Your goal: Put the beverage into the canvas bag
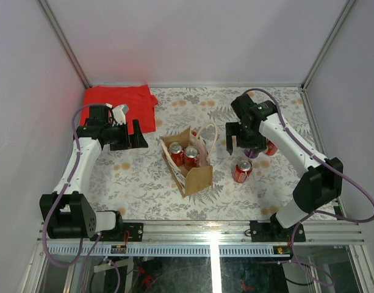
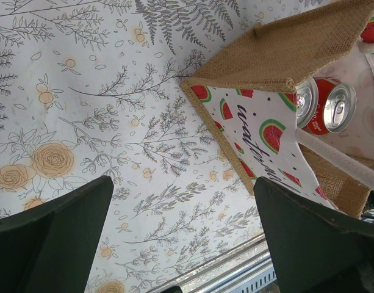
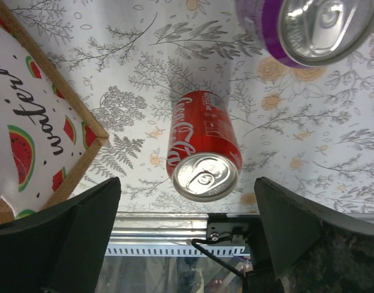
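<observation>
Here the right gripper [image 3: 187,186] hangs spread wide and empty over the upright red cola can [image 3: 202,149], mid-frame in the right wrist view. A purple can [image 3: 302,30] stands at upper right. I judge it best to centre the cola can between the fingers, come down straight and grip its body, clear of the purple one. The canvas bag [image 1: 197,177] stands at the centre of the top view and holds two red cans [image 1: 176,149], so aim for its free end. The left gripper [image 2: 183,183] is also open and empty.
</observation>
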You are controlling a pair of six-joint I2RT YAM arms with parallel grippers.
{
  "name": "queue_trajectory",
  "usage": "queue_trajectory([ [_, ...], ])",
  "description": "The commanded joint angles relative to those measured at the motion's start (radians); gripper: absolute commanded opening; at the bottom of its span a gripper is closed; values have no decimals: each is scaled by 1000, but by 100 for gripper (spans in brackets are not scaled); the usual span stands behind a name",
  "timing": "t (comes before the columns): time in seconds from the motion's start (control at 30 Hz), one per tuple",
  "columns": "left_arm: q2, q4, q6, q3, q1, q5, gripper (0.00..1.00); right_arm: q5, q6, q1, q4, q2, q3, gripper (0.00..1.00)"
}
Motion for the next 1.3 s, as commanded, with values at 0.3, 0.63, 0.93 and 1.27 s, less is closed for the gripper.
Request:
queue_trajectory([
  [0.3, -8, -9, 5, -3, 7, 18, 100, 6, -52, -38, 64, -70, -128, 93],
  [0.63, -5, -9, 5, -1, 6, 18, 100, -71, -40, -39, 114, -24, -221, 86],
  [0.93, -3, -10, 8, 0, 6, 20, 100, -97, -35, -39, 135, -11, -289, 82],
  [1.27, -1, -10, 8, 3, 7, 19, 100, -106, -15, -39, 115, -5, -262, 9],
])
